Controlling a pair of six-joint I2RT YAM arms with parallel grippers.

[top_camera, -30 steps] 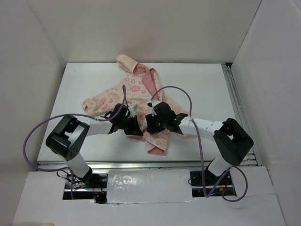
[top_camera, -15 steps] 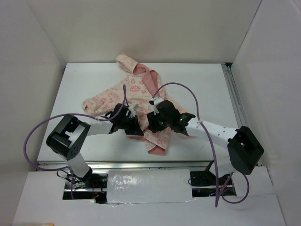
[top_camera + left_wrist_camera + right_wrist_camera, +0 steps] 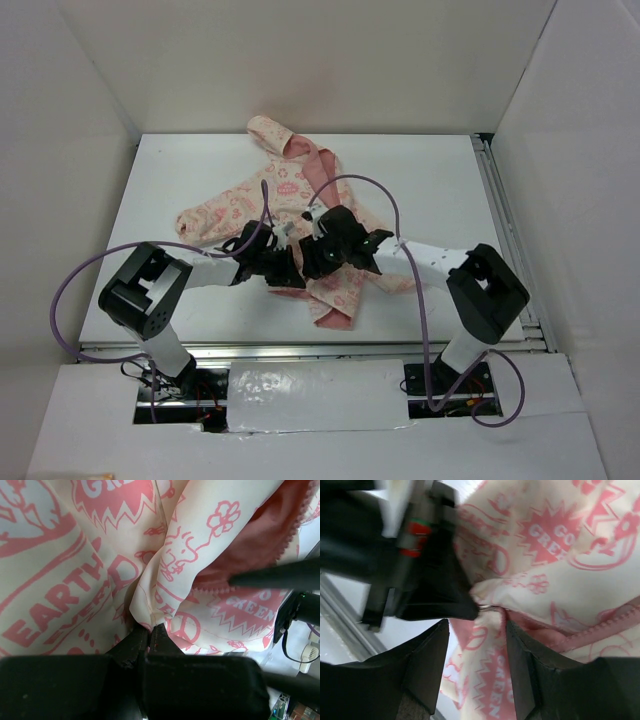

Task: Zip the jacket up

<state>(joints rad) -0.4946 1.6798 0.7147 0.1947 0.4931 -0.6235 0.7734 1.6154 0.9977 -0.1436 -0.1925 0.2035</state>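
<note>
The jacket [image 3: 290,190] lies on the white table, hood at the far side, hem toward me. It is cream with pink print and a salmon lining [image 3: 265,535]. My left gripper [image 3: 284,268] is shut on a fold of the jacket's front edge [image 3: 147,617] near the hem. My right gripper [image 3: 312,262] is open just right of it, its fingers [image 3: 427,660] either side of the fabric. The pink zipper teeth [image 3: 600,630] run along the edge in the right wrist view. A small metal piece [image 3: 490,607] shows by the left gripper's tip.
The white table [image 3: 180,170] is walled by white panels on three sides. A metal rail [image 3: 505,220] runs along the right edge. Purple cables [image 3: 100,260] loop from both arms over the table.
My right arm has swung: its elbow moved out to the right, then came back, and its gripper shifted left, closer to the left gripper. The left arm has held still on the fabric.
</note>
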